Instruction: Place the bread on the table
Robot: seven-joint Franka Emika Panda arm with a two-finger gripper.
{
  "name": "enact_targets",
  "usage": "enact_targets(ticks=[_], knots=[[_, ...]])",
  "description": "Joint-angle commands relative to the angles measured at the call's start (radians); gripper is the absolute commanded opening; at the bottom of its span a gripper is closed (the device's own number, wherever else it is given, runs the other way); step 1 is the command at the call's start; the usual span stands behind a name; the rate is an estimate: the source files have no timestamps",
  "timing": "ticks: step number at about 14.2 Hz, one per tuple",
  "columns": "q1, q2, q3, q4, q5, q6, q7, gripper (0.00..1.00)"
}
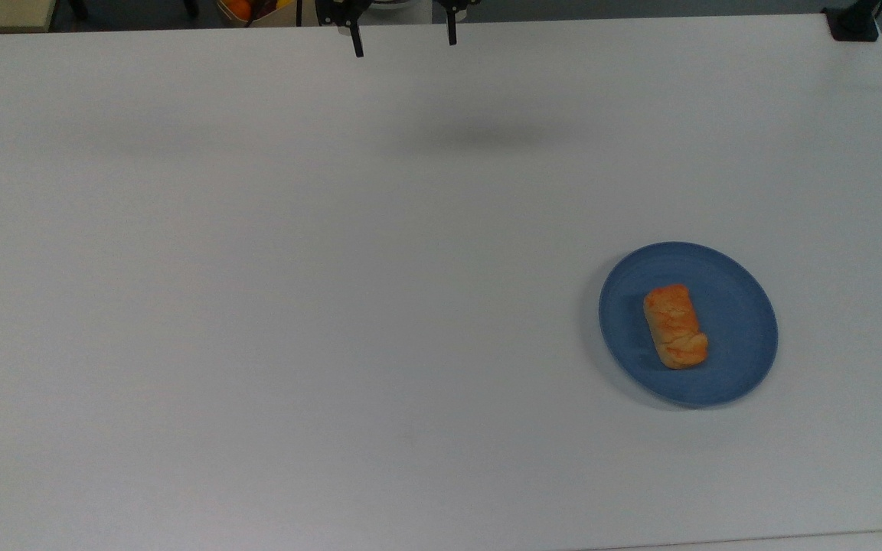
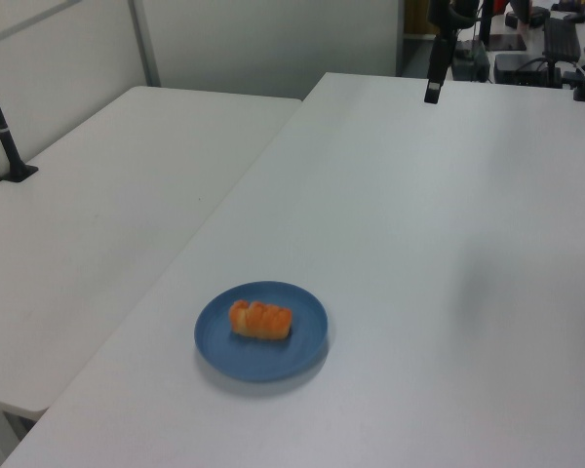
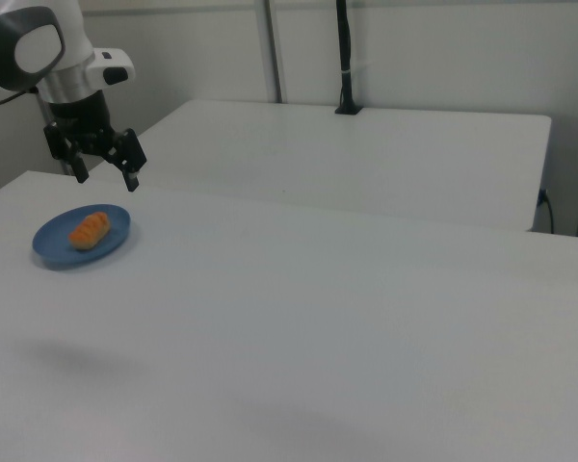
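Observation:
The bread (image 1: 675, 326) (image 2: 261, 320) (image 3: 90, 230), a small golden-orange roll, lies on a round blue plate (image 1: 747, 306) (image 2: 302, 343) (image 3: 53, 246). The plate rests on the white table (image 1: 334, 306) (image 2: 448, 244) (image 3: 318, 318), toward the top view's right. My gripper (image 1: 404, 40) (image 2: 434, 91) (image 3: 106, 178) hangs open and empty above the table, at the top view's upper edge, far from the plate. Its two black fingers (image 1: 357, 42) point down and stand well apart.
A second white table (image 2: 97, 224) (image 3: 366, 154) adjoins this one on the plate's side. A black post (image 1: 853, 23) (image 2: 5, 136) (image 3: 345, 58) is clamped to it. A box of orange items (image 1: 240, 8) sits beyond the table's far edge.

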Motion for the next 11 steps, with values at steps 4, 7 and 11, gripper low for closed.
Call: enact_targets(ticks=[4,7,11], knots=[[-0.012,-0.01,0.011,-0.012,0.007,-0.008,-0.011,1.0],[-0.012,-0.01,0.011,-0.012,0.007,-0.008,-0.011,1.0],[-0.012,-0.01,0.011,-0.012,0.007,-0.029,-0.017,1.0]])
